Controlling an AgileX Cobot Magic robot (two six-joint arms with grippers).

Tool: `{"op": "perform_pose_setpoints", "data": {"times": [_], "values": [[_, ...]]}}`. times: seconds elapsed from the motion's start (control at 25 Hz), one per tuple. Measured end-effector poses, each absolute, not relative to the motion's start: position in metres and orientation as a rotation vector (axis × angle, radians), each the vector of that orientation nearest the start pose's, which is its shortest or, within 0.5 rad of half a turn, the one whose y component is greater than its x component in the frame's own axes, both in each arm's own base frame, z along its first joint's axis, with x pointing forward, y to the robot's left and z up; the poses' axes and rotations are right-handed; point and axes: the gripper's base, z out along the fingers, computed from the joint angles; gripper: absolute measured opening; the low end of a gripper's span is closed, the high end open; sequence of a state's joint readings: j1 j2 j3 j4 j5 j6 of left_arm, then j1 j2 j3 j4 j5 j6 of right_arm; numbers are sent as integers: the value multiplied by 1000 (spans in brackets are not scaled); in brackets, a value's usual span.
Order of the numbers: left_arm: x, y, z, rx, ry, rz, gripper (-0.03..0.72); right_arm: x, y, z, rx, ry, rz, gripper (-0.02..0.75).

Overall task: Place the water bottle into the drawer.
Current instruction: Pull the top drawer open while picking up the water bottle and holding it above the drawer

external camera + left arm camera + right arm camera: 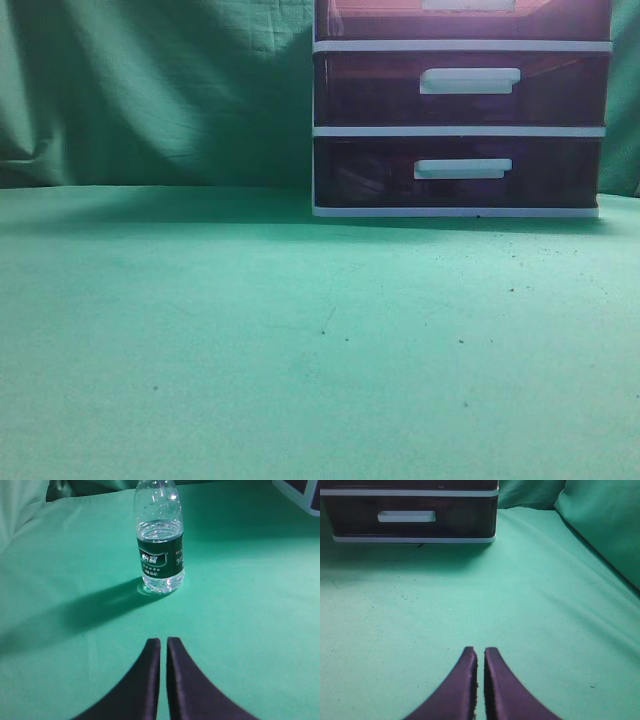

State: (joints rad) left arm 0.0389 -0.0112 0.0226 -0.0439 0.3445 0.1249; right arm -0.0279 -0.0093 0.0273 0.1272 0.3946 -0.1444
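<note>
A clear water bottle (160, 550) with a dark green label stands upright on the green cloth in the left wrist view, straight ahead of my left gripper (163, 641), which is shut and empty a short way before it. The bottle does not show in the exterior view. The top drawer (380, 20), dark reddish-purple with a white handle, shows only as a strip at the upper edge of the exterior view and looks closed. My right gripper (480, 651) is shut and empty over bare cloth, well in front of the drawer unit (415, 539). Neither gripper shows in the exterior view.
The white-framed unit (460, 130) stands at the back right on the green cloth, with the middle drawer (370, 90) and bottom drawer (370, 172) closed. Its corner shows at the upper right of the left wrist view (300, 492). Green cloth hangs as a backdrop (150, 90).
</note>
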Motion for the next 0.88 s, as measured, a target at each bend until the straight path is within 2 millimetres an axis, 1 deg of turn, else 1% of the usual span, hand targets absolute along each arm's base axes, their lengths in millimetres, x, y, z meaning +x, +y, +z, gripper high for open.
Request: {"op": "perform_pose_setpoints", "data": {"times": [0.8,0.88], "values": [[53,1,175,51,1839,72,0,52,3,169,-32,1893,9,0],[54,-1,177,10,1814,20,0,52,3,169,-32,1893,9,0]]}}
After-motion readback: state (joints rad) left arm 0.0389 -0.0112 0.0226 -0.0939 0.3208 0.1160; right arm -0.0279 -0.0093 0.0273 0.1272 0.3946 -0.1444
